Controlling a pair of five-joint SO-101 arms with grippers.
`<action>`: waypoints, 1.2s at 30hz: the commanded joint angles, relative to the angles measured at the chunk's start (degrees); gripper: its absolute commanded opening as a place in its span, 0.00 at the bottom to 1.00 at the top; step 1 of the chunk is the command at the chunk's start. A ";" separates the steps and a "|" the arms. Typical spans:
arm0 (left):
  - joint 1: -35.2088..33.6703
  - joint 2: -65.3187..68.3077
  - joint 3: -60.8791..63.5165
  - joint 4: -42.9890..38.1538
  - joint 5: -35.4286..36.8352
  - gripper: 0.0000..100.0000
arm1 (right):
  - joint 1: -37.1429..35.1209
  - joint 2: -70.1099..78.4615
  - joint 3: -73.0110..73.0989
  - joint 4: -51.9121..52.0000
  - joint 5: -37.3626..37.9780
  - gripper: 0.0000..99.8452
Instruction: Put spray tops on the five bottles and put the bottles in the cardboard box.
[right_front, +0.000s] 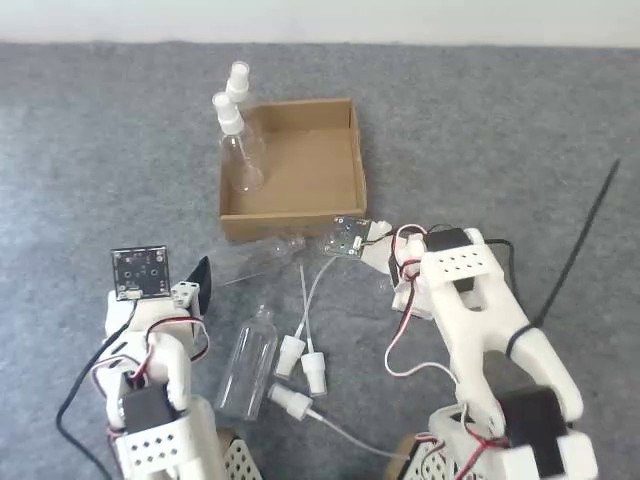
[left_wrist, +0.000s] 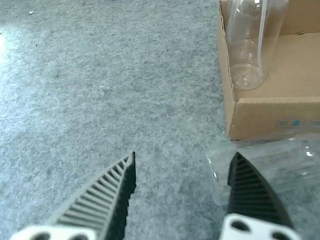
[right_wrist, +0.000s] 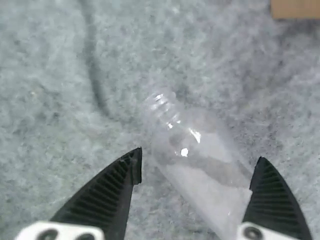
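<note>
Wide open and empty, the left gripper (left_wrist: 182, 187), low over the grey table (left_wrist: 100, 75), one finger just beside the base of a clear uncapped bottle (right_wrist: 200, 165) lying along the near wall of the cardboard box (right_front: 290, 215). Likewise spread wide and holding nothing, the right gripper (right_wrist: 195, 182), straddling that bottle by its shoulder. Two capped bottles (right_front: 243, 160) at the box's far left corner. Nearer, another bare bottle (right_front: 248, 365) on its side, three spray tops (right_front: 313, 372) just right of it.
</note>
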 joint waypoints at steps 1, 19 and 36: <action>-0.18 -0.70 -0.66 0.09 -0.09 0.28 | 0.84 0.66 -3.43 -1.36 0.62 0.30; -0.18 -0.70 -0.66 0.09 -0.09 0.28 | 0.75 1.10 -3.43 -3.30 -15.74 0.18; -0.18 -0.70 -0.66 0.09 -0.09 0.28 | 0.75 1.63 -3.43 -2.77 -32.00 0.18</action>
